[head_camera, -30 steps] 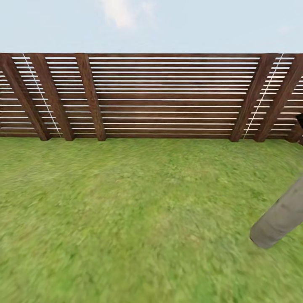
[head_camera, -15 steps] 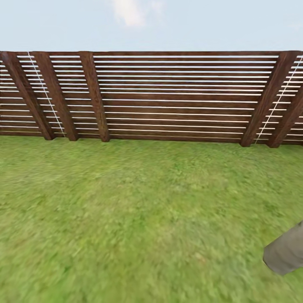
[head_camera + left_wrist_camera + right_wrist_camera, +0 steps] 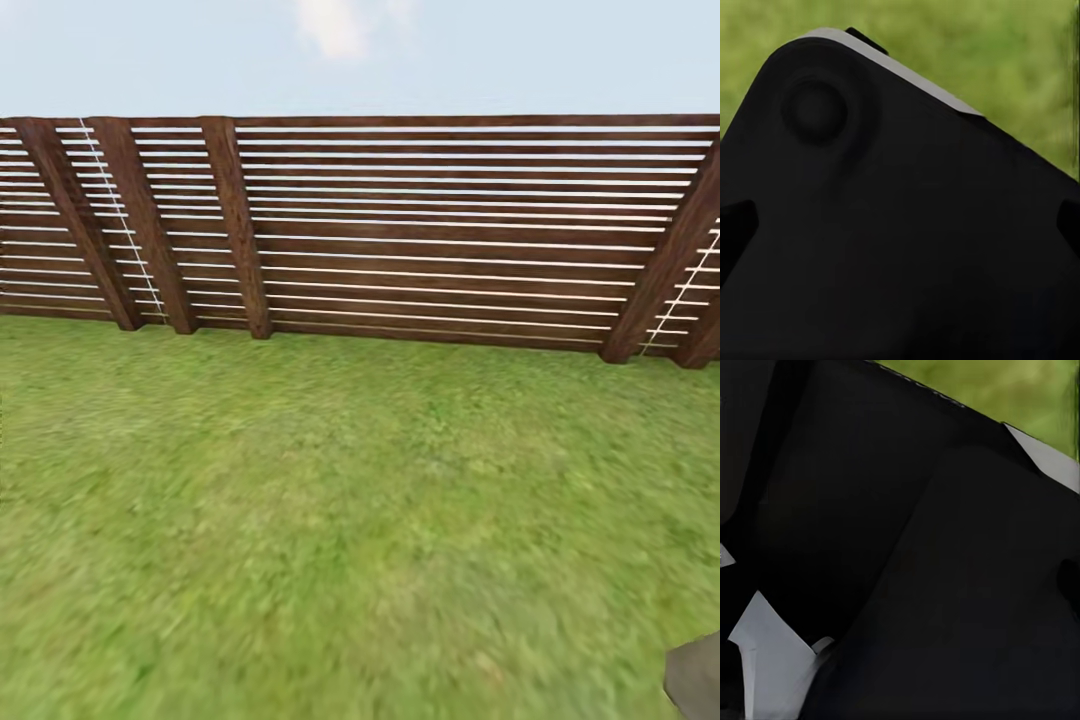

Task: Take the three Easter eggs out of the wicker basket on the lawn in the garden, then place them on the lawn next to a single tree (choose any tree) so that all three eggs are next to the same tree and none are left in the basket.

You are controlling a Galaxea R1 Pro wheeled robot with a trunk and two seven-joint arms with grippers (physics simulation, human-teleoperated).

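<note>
**Desk:** Looking out from the head camera, what did you have?

**Operator:** I had the lawn (image 3: pixel 330 520) running up to a brown slatted fence (image 3: pixel 430 230) at the edge of the garden, with pale sky (image 3: pixel 520 50) above. The grey-brown base of a tree trunk, cut off by the frame at the lower right corner, sat on the grass. Neither the eggs nor the basket came into my picture.

**Desk:** And the left wrist?

**Operator:** I saw a black robot housing (image 3: pixel 892 225) up close, blurred green grass behind it. Whether that claw stood wide or narrow, I could not tell.

**Desk:** The right wrist?

**Operator:** Dark body panels (image 3: pixel 907 570) again, some pale grey parts, a sliver of grass. That claw's state I could not tell either.
</note>
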